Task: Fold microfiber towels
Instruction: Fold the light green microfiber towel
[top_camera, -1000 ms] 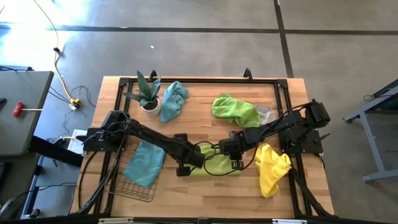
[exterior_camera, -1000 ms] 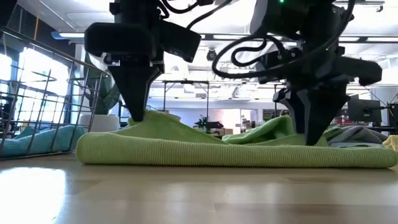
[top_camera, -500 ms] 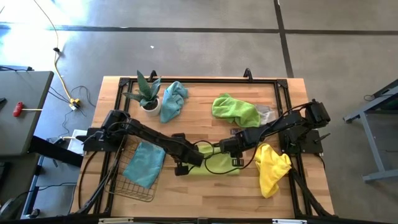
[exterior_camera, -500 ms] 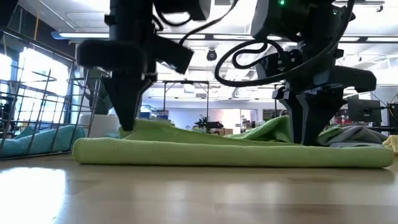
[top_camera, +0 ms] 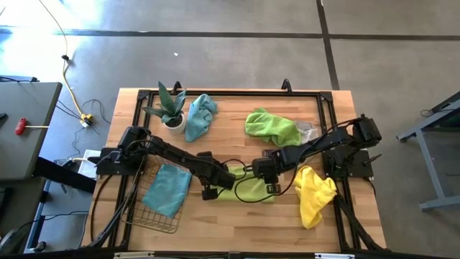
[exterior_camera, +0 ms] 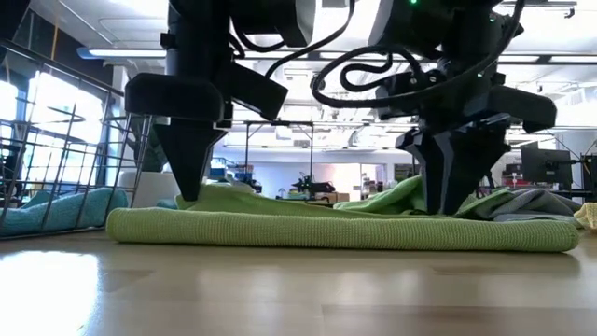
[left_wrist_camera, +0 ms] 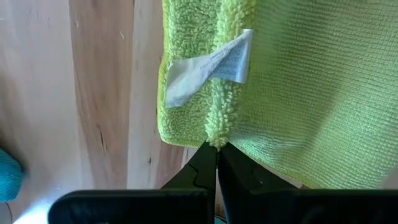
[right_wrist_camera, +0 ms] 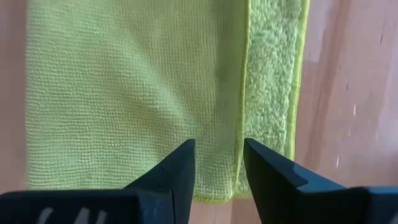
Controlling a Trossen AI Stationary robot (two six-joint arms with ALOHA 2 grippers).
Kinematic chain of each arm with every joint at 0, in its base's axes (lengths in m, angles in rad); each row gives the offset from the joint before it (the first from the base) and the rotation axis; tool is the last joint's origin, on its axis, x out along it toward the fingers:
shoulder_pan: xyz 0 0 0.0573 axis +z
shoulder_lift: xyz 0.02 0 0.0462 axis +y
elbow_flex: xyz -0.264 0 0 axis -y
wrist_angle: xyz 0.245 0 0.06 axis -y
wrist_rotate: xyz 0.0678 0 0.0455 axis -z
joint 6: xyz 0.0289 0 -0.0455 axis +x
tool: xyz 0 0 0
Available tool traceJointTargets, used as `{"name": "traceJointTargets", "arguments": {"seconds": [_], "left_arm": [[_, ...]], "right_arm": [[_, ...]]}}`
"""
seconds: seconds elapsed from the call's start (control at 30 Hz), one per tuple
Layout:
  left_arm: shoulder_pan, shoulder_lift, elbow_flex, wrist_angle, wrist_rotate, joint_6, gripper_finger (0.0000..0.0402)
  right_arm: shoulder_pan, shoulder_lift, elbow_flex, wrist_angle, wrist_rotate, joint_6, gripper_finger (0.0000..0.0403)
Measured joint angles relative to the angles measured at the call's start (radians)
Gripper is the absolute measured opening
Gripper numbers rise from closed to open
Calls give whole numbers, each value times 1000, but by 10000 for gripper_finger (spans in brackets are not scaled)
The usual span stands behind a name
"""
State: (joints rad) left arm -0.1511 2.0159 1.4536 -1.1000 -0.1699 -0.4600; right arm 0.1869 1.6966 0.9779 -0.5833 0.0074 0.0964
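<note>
A lime green towel [top_camera: 249,190] lies flat on the table's near middle, between my two grippers; it also shows in the low view [exterior_camera: 345,230]. My left gripper [top_camera: 213,189] is shut on its left end, which carries a white label [left_wrist_camera: 208,67]. My right gripper [top_camera: 264,175] is open and stands down at the towel's right part [right_wrist_camera: 124,93], its fingers on either side of a strip near the turned-over edge [right_wrist_camera: 270,93]. In the low view a raised fold hides its fingertips. My left gripper pinches the towel's fuzzy hem [left_wrist_camera: 217,138] between its two fingertips, just below the white label, at the towel's left end. The fingers point down from above. The towel lies on the table, slightly raised at the pinch [exterior_camera: 210,191]. My right gripper: I cannot tell whether its open fingers [right_wrist_camera: 180,165] touch the towel.
A second lime green towel [top_camera: 272,127] and a grey one [top_camera: 309,132] lie at the far right, a yellow one [top_camera: 313,196] at the near right, a teal one [top_camera: 200,115] beside the potted plant [top_camera: 169,108]. A wire basket [top_camera: 147,216] at the near left holds another teal towel [top_camera: 171,188].
Both grippers have shifted a little toward the table's left edge. The lime green towel has slid along the table with them, its left end now farther left, and it lies flatter.
</note>
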Motion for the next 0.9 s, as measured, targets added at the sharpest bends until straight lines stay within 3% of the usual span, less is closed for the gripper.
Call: {"name": "traceJointTargets", "arguments": {"seconds": [0.3,0.53,0.9], "left_arm": [[0,0,0,1,0,7,0],[0,0,0,2,-1,18,0],[0,0,0,1,-2,18,0]], "right_arm": [[-57,14,-65,130,-132,19,130],[-61,13,-77,133,-196,35,123],[-54,13,-77,97,-225,34,5]]}}
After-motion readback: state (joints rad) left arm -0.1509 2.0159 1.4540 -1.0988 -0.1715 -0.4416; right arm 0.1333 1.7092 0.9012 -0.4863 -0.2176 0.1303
